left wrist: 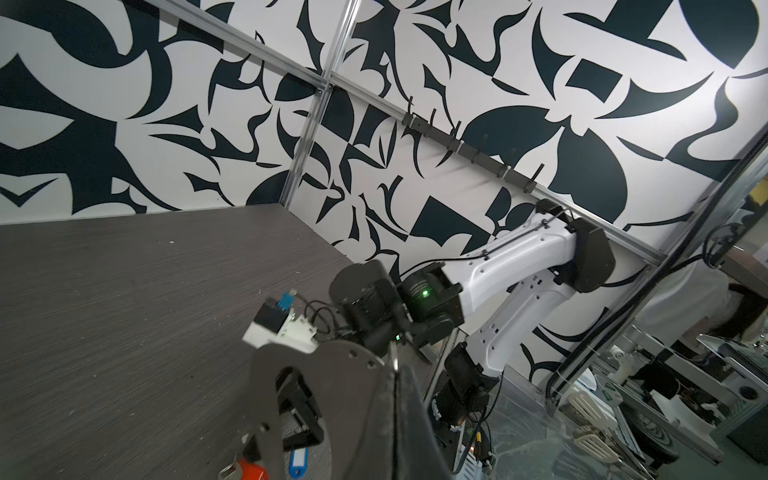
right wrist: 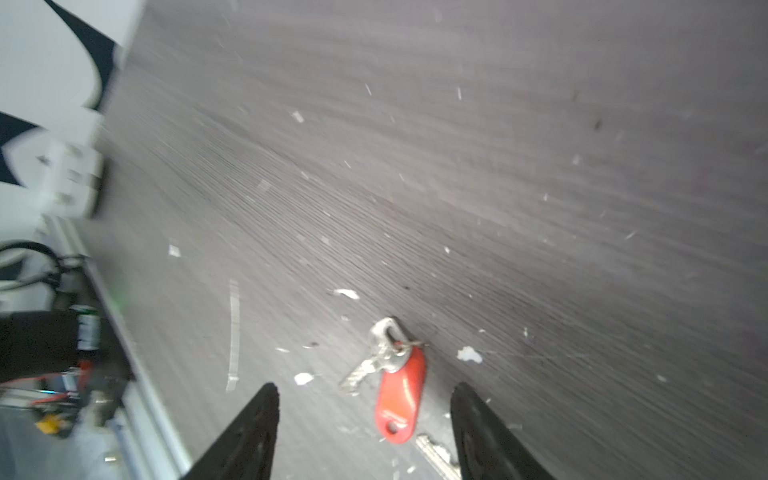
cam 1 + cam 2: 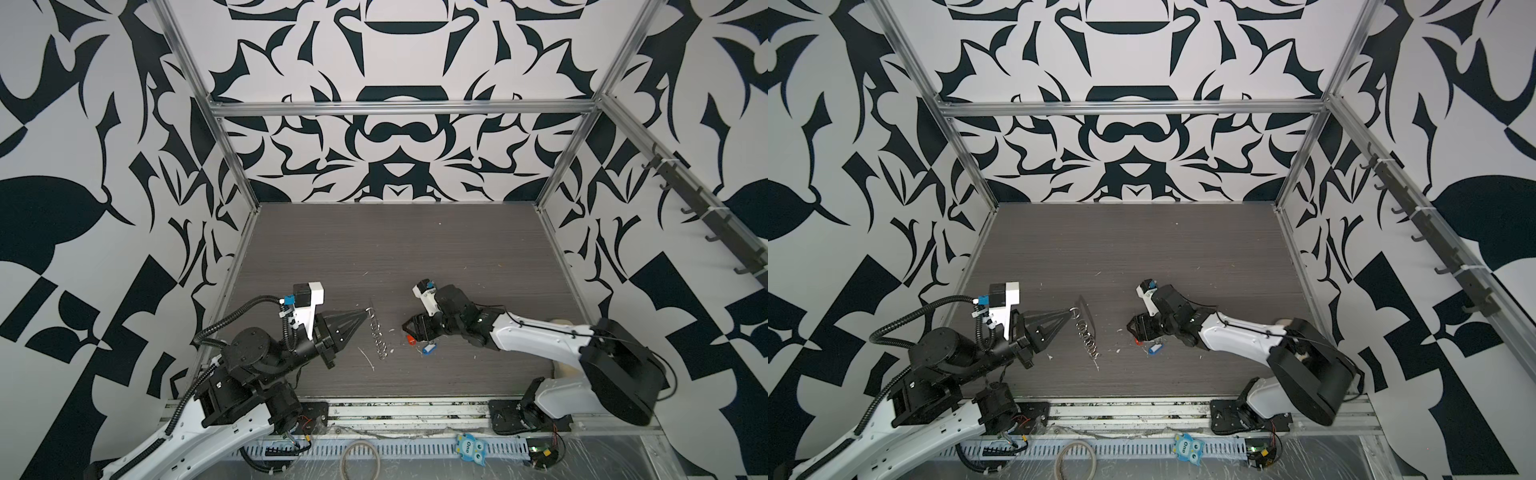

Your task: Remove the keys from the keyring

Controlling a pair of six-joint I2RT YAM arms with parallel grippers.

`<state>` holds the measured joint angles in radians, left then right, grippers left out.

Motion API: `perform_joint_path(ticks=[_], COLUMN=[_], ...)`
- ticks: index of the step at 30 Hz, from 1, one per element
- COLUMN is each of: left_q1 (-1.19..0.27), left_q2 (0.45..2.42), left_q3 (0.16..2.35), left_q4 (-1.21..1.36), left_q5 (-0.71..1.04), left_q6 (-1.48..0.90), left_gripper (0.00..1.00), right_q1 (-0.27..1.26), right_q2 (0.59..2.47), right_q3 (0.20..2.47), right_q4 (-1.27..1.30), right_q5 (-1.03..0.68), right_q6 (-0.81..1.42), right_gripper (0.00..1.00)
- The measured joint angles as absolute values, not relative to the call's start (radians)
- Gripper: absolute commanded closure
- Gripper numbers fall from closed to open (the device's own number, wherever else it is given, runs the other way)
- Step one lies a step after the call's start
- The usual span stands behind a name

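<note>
My left gripper (image 3: 364, 315) is shut on one end of the keyring (image 3: 379, 338), a flat grey D-shaped plate with a row of small silver rings, held on edge just above the table. In the left wrist view the plate (image 1: 332, 390) fills the foreground against my shut left gripper (image 1: 397, 368). Both keys lie on the table apart from the keyring: one with a red tag (image 3: 411, 340), one with a blue tag (image 3: 429, 349). My right gripper (image 2: 365, 388) is open, its fingers either side of the red-tagged key (image 2: 401, 395). A second key's blade (image 2: 436, 453) lies by one finger.
White scraps of litter (image 2: 469, 354) dot the dark wood tabletop (image 3: 415, 249). A tan loop of cord (image 3: 360, 459) and a blue owl tag (image 3: 469, 446) lie on the front rail. A hook rail (image 3: 706, 216) runs along the right wall.
</note>
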<state>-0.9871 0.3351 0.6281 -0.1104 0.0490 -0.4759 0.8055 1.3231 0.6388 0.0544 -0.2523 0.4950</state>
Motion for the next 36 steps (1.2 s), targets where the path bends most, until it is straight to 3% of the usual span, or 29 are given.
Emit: perform_joint_path(ticks=[4, 9, 14, 20, 31, 36], left_q1=[-0.987, -0.987, -0.987, -0.987, -0.987, -0.987], left_q2=[0.335, 0.337, 0.346, 0.352, 0.364, 0.374], left_q3=[0.627, 0.612, 0.61, 0.611, 0.611, 0.611], left_q4=[-0.117, -0.117, -0.116, -0.113, -0.102, -0.093], left_q5=[0.018, -0.031, -0.06, -0.075, -0.075, -0.074], left_q6=[-0.481, -0.487, -0.498, -0.507, -0.517, -0.517], left_gripper=[1.0, 1.0, 1.0, 1.0, 1.0, 1.0], right_q1=[0.851, 1.047, 1.165, 1.219, 1.219, 1.219], right_q2=[1.135, 1.0, 1.018, 1.103, 1.193, 1.216], right_q3=[0.714, 0.824, 0.875, 0.911, 0.96, 0.975], right_q4=[0.018, 0.041, 0.063, 0.048, 0.042, 0.045], right_q5=[-0.233, -0.207, -0.176, -0.042, 0.017, 0.016], right_q6=[0.479, 0.405, 0.329, 0.242, 0.18, 0.172], right_gripper=[0.23, 0.18, 0.12, 0.15, 0.39, 0.62])
